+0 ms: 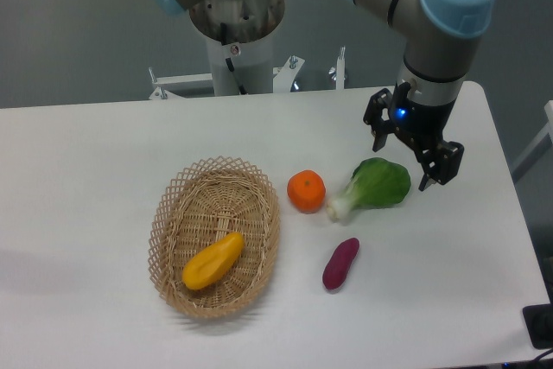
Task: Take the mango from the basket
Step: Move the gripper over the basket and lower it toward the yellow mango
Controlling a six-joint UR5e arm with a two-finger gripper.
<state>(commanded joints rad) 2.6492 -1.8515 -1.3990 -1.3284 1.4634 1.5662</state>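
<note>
My hand [404, 166] hangs open above the far right part of the white table [95, 162], its two dark fingers [442, 164] spread apart with nothing between them. It holds no object and touches none. A small blue light glows on my wrist just above the fingers.

Beside my hand in the view, toward the left and a little lower, lies a green leafy vegetable [373, 186] with a pale stalk end pointing away from me to the left. Its leafy end sits well below my near fingertip, and there is no contact. Farther left, just past the stalk, is a round orange [306, 191]. Below those two, nearer the front edge, a purple sweet potato [340, 264] lies tilted on the table, apart from both.

The mango [212, 261] is well away from my hand, far to the left and toward the front. It lies on its side inside the oval wicker basket [259, 213], in the front half of the bowl, its broader end pointing to the lower left. The basket rests on the table just left of the orange, not touching it.
</note>
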